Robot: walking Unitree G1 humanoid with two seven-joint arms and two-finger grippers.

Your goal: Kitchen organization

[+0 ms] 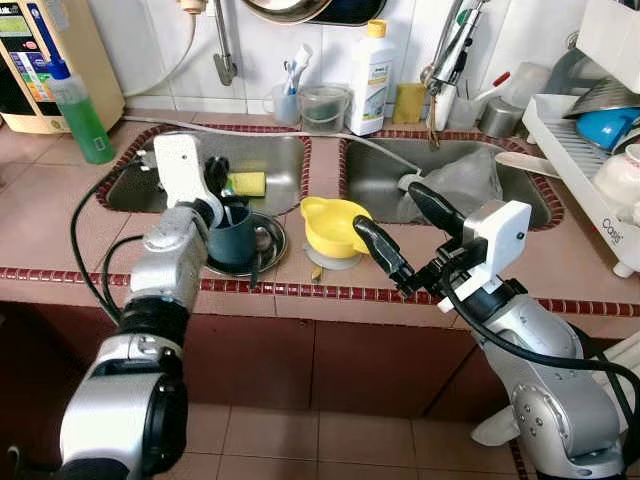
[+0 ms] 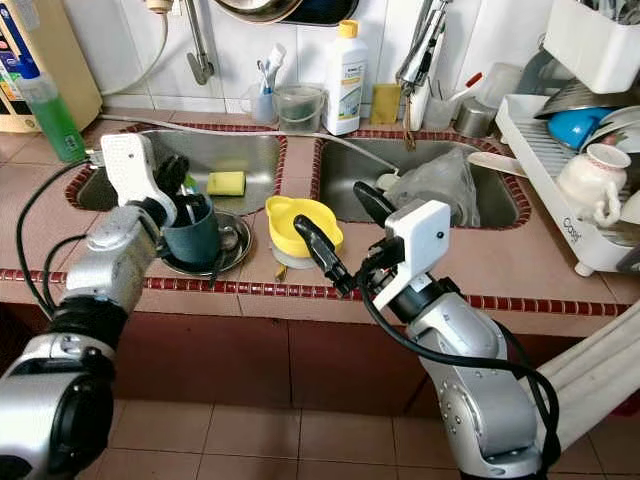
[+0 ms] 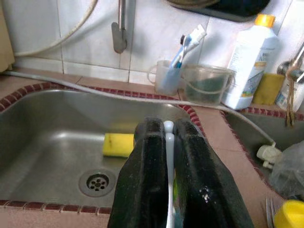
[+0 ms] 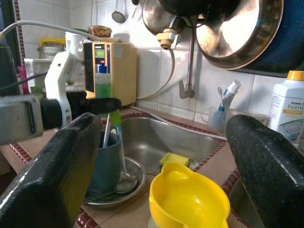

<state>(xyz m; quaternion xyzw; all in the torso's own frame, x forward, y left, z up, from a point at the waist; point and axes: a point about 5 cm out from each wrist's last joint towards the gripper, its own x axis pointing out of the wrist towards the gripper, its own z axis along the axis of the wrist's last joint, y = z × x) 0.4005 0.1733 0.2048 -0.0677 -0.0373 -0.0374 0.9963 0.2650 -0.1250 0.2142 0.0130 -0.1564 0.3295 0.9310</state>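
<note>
left pincer [image 1: 216,178] is clenched on a thin white utensil handle [image 3: 168,142] w/ a green bit, right over the dark teal mug [image 1: 232,235]. mug sits on a steel plate [image 1: 268,240] at the near edge of the bench [image 1: 40,215], just in front of the left sink [image 1: 270,165]. right pincer [image 1: 398,231] is released, fingers wide, hovering beside the yellow jug [image 1: 333,225] btwn the two sinks.

risks, as i judge them: the handle is slim and could twist or slip out of the grip; dragging it against the mug rim could tip the mug off the plate, maybe over the bench edge. the wide right fingers could knock the jug if that arm swings left.
</note>
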